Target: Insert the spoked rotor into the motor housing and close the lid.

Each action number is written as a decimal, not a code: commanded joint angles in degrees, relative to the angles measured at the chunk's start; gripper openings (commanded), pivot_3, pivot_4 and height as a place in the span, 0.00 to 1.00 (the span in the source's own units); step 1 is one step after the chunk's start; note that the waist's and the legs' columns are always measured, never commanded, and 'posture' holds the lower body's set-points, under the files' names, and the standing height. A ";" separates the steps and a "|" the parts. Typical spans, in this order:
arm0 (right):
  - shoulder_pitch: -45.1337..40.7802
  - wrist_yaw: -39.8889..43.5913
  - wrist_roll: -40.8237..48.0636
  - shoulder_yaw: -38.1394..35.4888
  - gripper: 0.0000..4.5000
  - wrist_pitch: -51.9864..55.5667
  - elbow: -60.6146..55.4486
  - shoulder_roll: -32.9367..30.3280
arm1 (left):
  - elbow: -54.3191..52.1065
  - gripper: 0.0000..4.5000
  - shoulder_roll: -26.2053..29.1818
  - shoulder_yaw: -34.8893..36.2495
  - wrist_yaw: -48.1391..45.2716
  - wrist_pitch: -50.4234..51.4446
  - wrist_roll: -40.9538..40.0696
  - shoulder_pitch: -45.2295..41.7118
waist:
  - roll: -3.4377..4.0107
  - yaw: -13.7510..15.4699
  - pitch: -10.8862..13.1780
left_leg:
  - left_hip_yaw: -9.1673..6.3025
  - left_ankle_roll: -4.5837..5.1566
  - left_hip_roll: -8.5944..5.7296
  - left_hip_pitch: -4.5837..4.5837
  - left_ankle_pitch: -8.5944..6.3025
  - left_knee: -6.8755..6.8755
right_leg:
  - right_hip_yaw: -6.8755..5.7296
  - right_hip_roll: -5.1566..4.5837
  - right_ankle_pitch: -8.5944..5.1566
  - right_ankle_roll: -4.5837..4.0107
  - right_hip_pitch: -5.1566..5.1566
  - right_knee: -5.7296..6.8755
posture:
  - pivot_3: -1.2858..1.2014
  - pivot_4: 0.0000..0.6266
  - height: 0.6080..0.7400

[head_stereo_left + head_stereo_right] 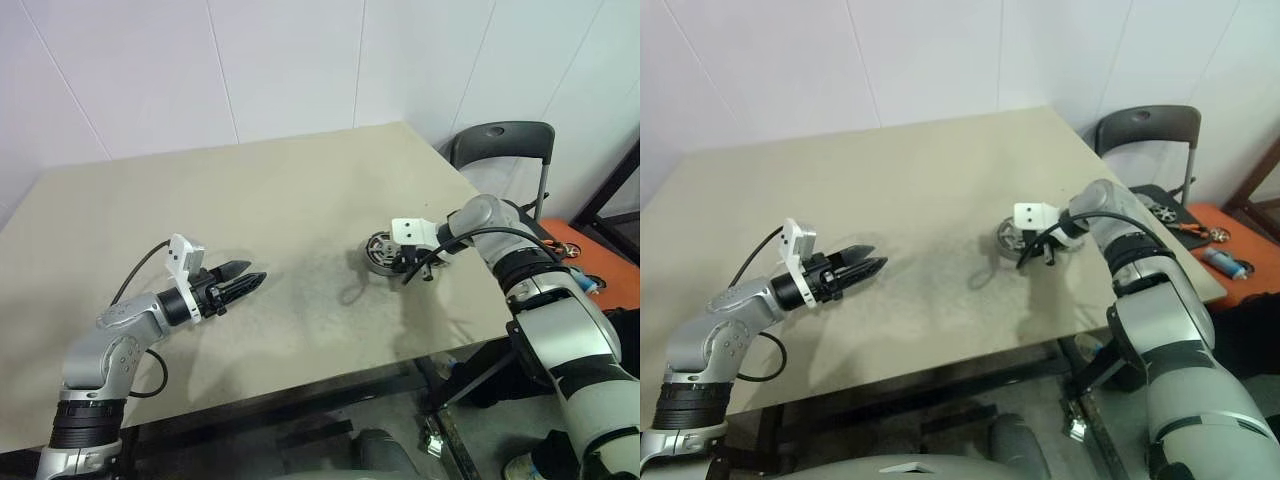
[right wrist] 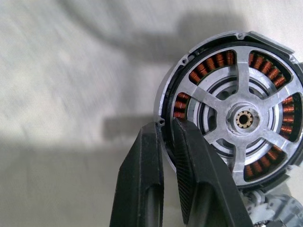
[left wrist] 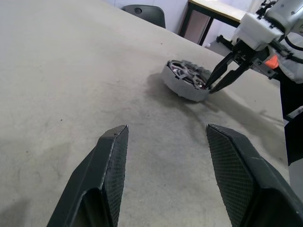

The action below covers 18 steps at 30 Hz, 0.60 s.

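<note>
Right gripper jaws pinching motor housing rim – spoked rotor (seated inside), left gripper released

- The motor housing is held tilted just above the table's right side, its copper-brown windings ringing the centre.
- The spoked rotor sits inside it, silver spokes and hub facing up.

Arms: silver-grey shells, black joint bands | left tool: two black tapered fingers, textured pads | white wrist camera blocks | black cables looped at forearms
</note>
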 commanded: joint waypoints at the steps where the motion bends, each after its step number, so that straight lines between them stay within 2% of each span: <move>1: -1.03 2.63 3.86 -1.93 0.02 1.70 -9.08 1.13 | -0.78 0.62 0.29 0.09 -0.04 -0.81 -0.14 -1.60 | 0.01 0.12 0.00 | 0.00 0.00 -0.01 0.00 0.00 0.00 | 0.00 -0.01 0.00 0.00 0.00 0.00 | 0.52 0.00 1.00; 7: 2.66 8.06 7.13 -0.69 0.02 7.20 -23.72 1.52 | -0.69 0.62 0.34 0.23 -0.03 -0.87 -0.22 -1.41 | 0.01 0.35 0.00 | -0.05 0.00 -0.03 -0.03 0.00 -0.01 | -0.06 -0.03 0.00 0.01 0.02 -0.04 | 0.52 0.00 1.00; 11: 8.27 12.67 8.85 0.97 0.02 11.88 -35.40 -0.63 | -1.19 0.62 0.24 0.27 0.27 -0.90 -0.23 -1.01 | 0.01 0.55 0.00 | -0.07 0.00 -0.02 -0.03 -0.01 -0.01 | -0.07 -0.03 0.00 0.01 0.03 -0.05 | 0.52 0.00 1.00; 18: 12.81 14.10 8.83 3.19 0.02 14.56 -41.71 -3.91 | -1.99 0.62 -0.11 0.07 0.83 -1.01 -0.25 -0.42 | 0.01 1.33 0.01 | -0.05 0.00 -0.02 0.00 -0.01 0.06 | -0.08 -0.02 -0.01 0.02 0.08 -0.02 | 0.52 0.00 1.00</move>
